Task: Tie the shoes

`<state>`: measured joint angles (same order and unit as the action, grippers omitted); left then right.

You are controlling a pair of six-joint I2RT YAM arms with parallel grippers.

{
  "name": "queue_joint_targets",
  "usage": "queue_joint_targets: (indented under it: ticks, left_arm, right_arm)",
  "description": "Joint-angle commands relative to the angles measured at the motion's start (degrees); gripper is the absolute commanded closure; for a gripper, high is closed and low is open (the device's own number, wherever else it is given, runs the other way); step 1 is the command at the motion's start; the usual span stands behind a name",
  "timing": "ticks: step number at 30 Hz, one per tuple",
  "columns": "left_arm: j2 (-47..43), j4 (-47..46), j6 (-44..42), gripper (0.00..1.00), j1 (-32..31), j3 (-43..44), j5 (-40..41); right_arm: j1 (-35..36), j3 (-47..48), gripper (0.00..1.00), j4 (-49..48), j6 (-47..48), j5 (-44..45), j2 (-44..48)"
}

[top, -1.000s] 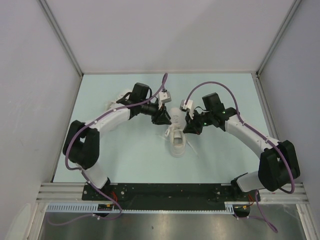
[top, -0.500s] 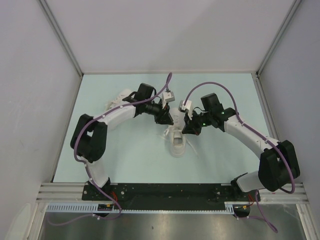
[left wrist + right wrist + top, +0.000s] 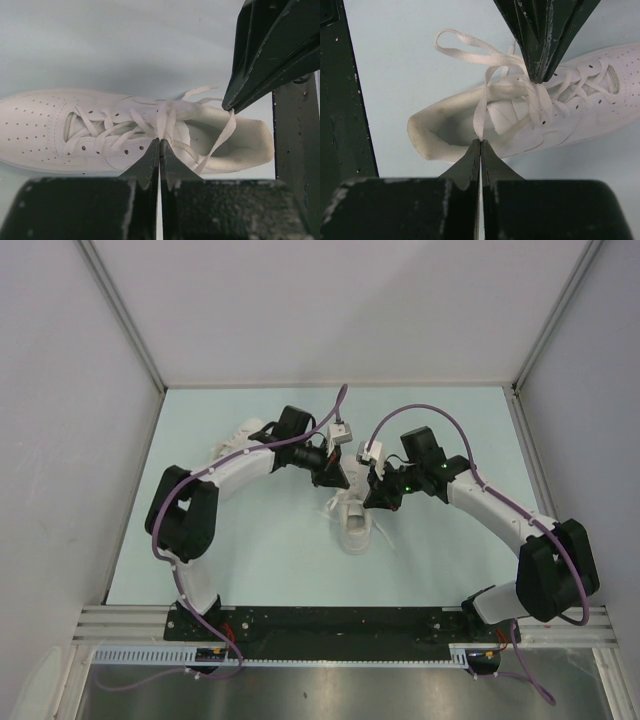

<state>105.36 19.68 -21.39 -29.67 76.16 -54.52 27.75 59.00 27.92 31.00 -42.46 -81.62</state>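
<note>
One white sneaker (image 3: 355, 527) lies in the middle of the table, toe toward the back edge. It also shows in the left wrist view (image 3: 75, 130) and the right wrist view (image 3: 580, 105). My left gripper (image 3: 338, 480) is over its laces, shut (image 3: 160, 142) on a lace (image 3: 163, 119). My right gripper (image 3: 373, 496) is beside it, shut (image 3: 480, 142) on the other lace (image 3: 480, 117). The lace in my right gripper hangs slack from the crossed laces over the tongue. A loose loop (image 3: 465, 50) lies on the table beside the shoe. The second sneaker (image 3: 224, 447) is mostly hidden behind my left arm.
The pale green table (image 3: 450, 560) is bounded by grey walls at the left, back and right. The black base rail (image 3: 340, 620) runs along the near edge. Purple cables (image 3: 420, 412) arch over both wrists.
My left arm has shifted slightly right, its gripper over the shoe's laces. The right gripper has barely moved.
</note>
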Motion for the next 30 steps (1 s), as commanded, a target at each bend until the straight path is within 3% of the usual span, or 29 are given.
queue_joint_targets:
  ticks: [1, 11, 30]
  left_arm:
    - [-2.6, -1.3, -0.9, 1.0, -0.3, 1.4, -3.7]
    - [-8.7, -12.4, 3.9, 1.0, -0.2, -4.9, -4.0]
    - [-9.6, -9.3, 1.3, 1.0, 0.1, -6.6, -6.5]
  right_arm:
    - [0.4, 0.3, 1.0, -1.8, -0.3, -0.2, -0.3]
    - [0.5, 0.3, 1.0, -2.2, -0.8, -0.3, -0.4]
    - [1.3, 0.3, 1.0, -11.6, -11.3, 3.9, -2.8]
